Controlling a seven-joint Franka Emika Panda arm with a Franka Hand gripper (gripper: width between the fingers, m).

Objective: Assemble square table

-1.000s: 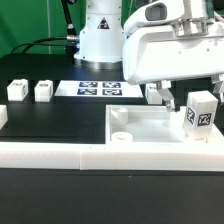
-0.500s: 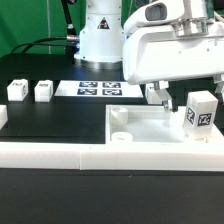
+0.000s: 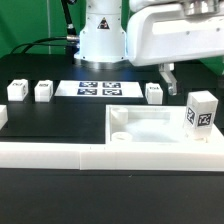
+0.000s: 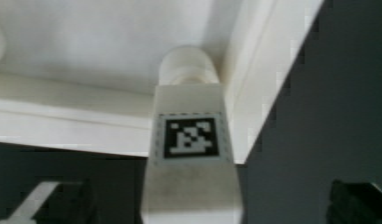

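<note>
Leg block (image 3: 201, 110) upright at slab (image 3: 150, 128) corner; jaws spread, clear above it.

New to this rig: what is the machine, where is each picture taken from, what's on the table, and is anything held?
It is a white robot arm with a two-finger gripper. One picture comes from a camera off the arm, the other from a camera on its wrist. On the black table lie a square white slab, four loose white blocks, a flat marker board and a low white rail. A leg stands upright at a corner of the slab. The gripper looks open and holds nothing.
</note>
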